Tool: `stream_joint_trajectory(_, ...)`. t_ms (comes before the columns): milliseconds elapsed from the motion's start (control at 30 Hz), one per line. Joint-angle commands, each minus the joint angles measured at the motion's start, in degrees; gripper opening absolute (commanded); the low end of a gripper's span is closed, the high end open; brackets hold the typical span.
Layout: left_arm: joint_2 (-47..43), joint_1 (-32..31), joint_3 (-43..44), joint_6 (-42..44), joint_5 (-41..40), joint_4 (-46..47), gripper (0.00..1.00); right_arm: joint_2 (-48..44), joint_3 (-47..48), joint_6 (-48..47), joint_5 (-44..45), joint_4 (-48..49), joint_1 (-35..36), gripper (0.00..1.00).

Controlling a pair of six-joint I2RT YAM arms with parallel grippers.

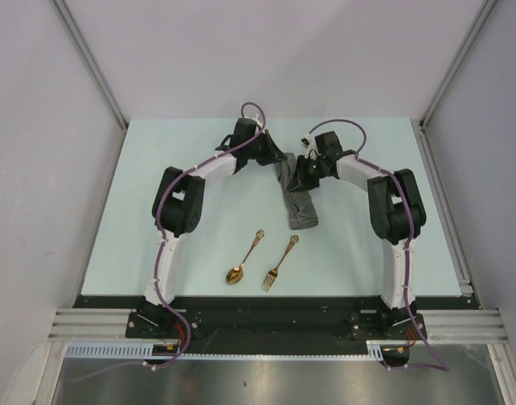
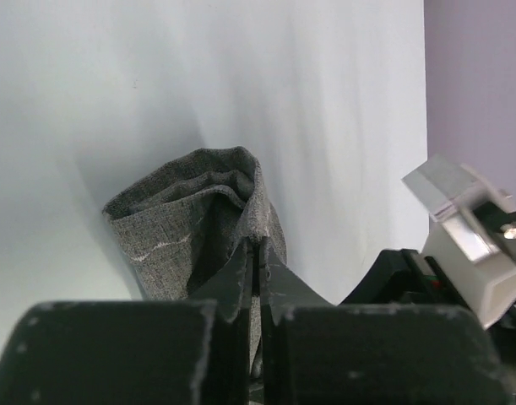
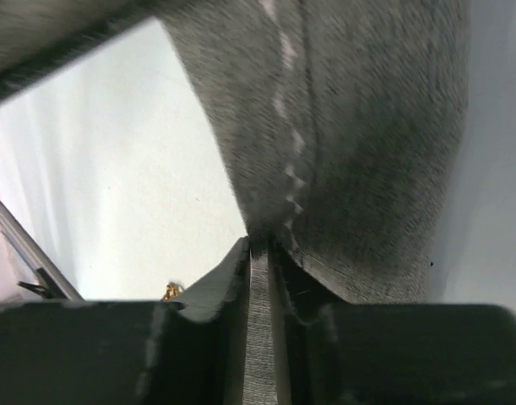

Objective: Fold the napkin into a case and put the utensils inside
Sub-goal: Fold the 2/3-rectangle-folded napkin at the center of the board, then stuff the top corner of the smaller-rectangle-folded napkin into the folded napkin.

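napkin [image 1: 300, 207] bunched in a narrow strip, left gripper [image 2: 259, 249] clamped on its far end, right gripper just opening at its middle

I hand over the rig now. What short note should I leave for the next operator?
Left gripper: shut on the napkin.
Right gripper: just opening at the napkin's middle, close beside the left.
Napkin: bunched in a narrow strip, mid-table, far end pinched.
Spoon and fork: side by side nearer the arm bases, apart from the napkin.
Done: no neat case yet.
Left: finish folding, put both utensils inside.
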Motion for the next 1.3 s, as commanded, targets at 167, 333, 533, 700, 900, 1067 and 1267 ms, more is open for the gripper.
stream_joint_trajectory(167,-0.3,-0.3,1.8,-1.3,2.4,2.5,0.0,-3.1,5.3,-5.7,5.5,1.8,0.4,0.45)
stream_joint_trajectory(333,0.0,0.0,1.0,-2.2,3.4,3.6,0.0,-1.1,10.0,-8.5,8.5,-0.4,0.3,0.52)
stream_joint_trajectory(533,0.3,0.5,0.2,-4.2,4.6,4.8,0.0,2.2,14.1,-10.1,8.1,-0.1,0.3,0.53)
stream_joint_trajectory(700,-0.3,0.9,-0.8,-5.3,5.3,5.9,0.0,3.5,16.3,-11.2,8.7,-1.2,1.1,0.46)
stream_joint_trajectory(900,0.1,1.4,-0.8,-5.5,5.8,6.2,0.0,-0.3,14.1,-10.6,9.2,-6.2,0.6,0.45)
stream_joint_trajectory(1067,0.3,1.8,-0.5,-5.7,5.7,6.5,0.0,-4.0,8.0,-9.3,6.9,-4.7,0.1,0.37)
stream_joint_trajectory(1267,0.3,1.7,-1.4,-6.0,6.0,7.2,0.0,-5.7,10.2,-9.0,7.8,-3.3,-0.7,0.4)
